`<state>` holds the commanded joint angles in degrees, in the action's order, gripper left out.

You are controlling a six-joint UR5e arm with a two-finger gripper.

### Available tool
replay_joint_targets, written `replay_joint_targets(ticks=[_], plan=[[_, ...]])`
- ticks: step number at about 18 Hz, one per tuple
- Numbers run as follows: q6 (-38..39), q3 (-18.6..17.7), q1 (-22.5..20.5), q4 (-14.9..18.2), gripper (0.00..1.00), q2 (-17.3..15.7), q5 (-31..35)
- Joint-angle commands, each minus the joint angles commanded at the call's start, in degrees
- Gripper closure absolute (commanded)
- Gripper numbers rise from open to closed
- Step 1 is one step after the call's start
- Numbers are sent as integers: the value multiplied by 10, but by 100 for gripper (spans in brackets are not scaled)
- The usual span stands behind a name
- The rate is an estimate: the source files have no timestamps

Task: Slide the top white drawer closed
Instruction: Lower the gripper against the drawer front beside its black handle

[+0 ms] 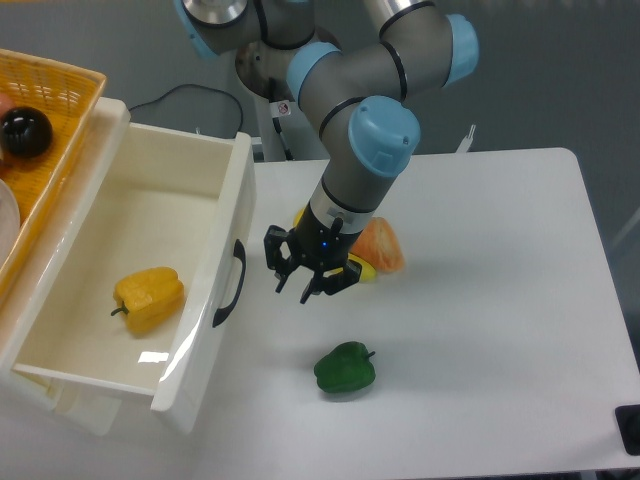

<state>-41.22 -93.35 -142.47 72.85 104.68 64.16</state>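
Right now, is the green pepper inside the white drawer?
No, the green pepper lies on the table; only a yellow pepper sits in the top white drawer.

Glossy cream-white plastic top drawer [225, 225] with black arched handle [232, 285], yellow bell pepper [148, 297], dark green bell pepper [345, 368], orange-pink fruit [380, 245], yellow woven basket [55, 110], round black object [298, 283], grey arm with light blue joint caps [382, 135], white worktop [500, 300]

Top white drawer [215, 250], glossy cream, pulled fully open, black arched handle facing right
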Motion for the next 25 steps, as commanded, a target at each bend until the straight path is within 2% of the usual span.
replay_joint_targets(ticks=[7, 19, 25], plan=[[12, 13, -5, 8, 96, 1, -11], [12, 11, 12, 17, 98, 6, -47], [11, 8, 16, 40, 98, 6, -47]])
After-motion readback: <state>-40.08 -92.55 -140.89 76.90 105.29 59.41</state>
